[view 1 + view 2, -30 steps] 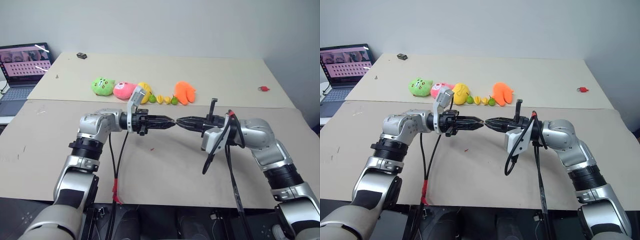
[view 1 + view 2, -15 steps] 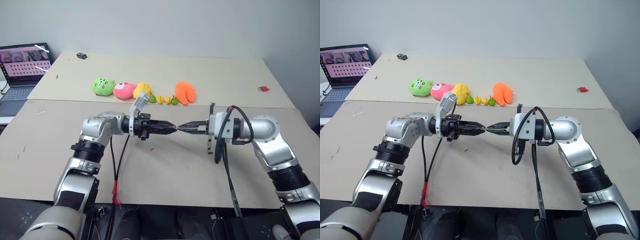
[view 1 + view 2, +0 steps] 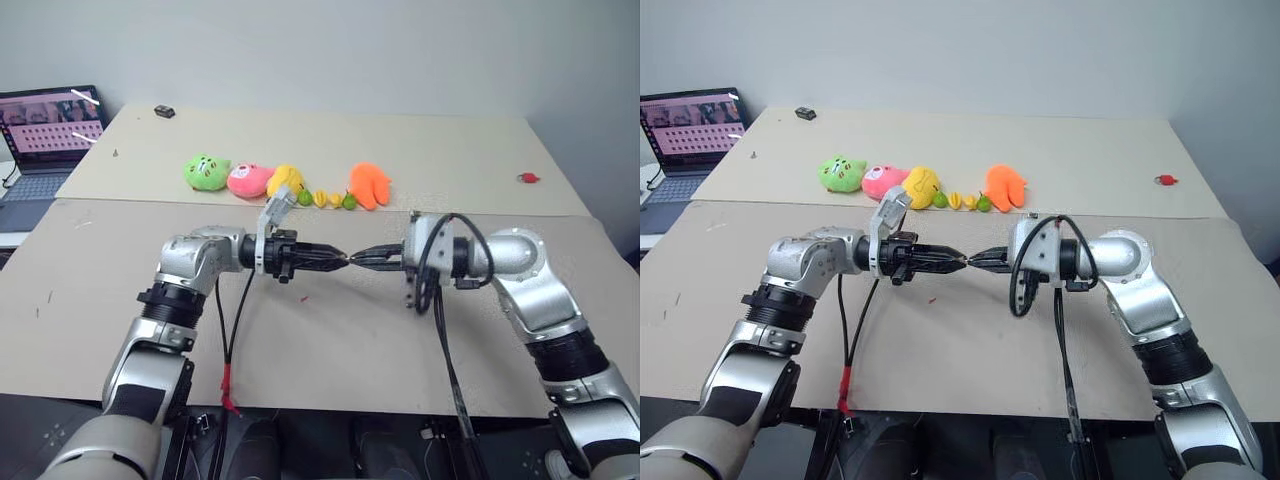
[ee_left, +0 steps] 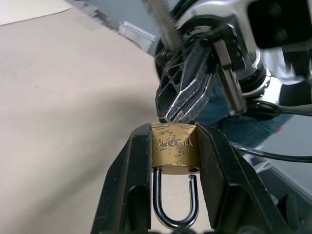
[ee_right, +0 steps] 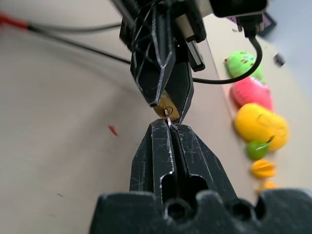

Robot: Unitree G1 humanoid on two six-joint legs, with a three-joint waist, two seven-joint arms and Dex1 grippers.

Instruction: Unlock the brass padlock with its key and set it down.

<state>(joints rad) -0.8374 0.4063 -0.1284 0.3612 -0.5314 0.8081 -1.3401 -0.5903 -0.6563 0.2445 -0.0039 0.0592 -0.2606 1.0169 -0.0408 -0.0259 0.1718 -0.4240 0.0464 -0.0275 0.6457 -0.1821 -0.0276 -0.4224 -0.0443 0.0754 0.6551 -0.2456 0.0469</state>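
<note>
- Here the left gripper (image 4: 173,146) has its two black fingers squeezed on the brass padlock (image 4: 173,150), one finger on each side of the gold body.
- The padlock's thin silver loop (image 4: 174,204) hangs back between the fingers, and one end of the loop is out of its hole, so the lock is open.
- The right gripper (image 5: 168,127) is pinched tight on a thin silver key (image 5: 167,117), and the key's tip goes into the end of the padlock.
- The two grippers meet tip to tip in the air above the table (image 3: 330,340), over the middle of the near brown board.
- So the padlock is held up off the table, not lying on it.
- A tiny red speck (image 5: 112,130) lies on the board just under the grippers.
- Toward the far edge of the table sits a row of soft toys: a green one (image 3: 205,172), a pink one (image 3: 246,180), a yellow one (image 3: 287,180), some little fruits (image 3: 326,198), and an orange one (image 3: 368,184).
- A small red thing (image 3: 527,178) lies near the far right edge.
- A small black thing (image 3: 164,111) lies near the far left corner.
- A laptop (image 3: 48,135) stands open beside the table's left edge.
</note>
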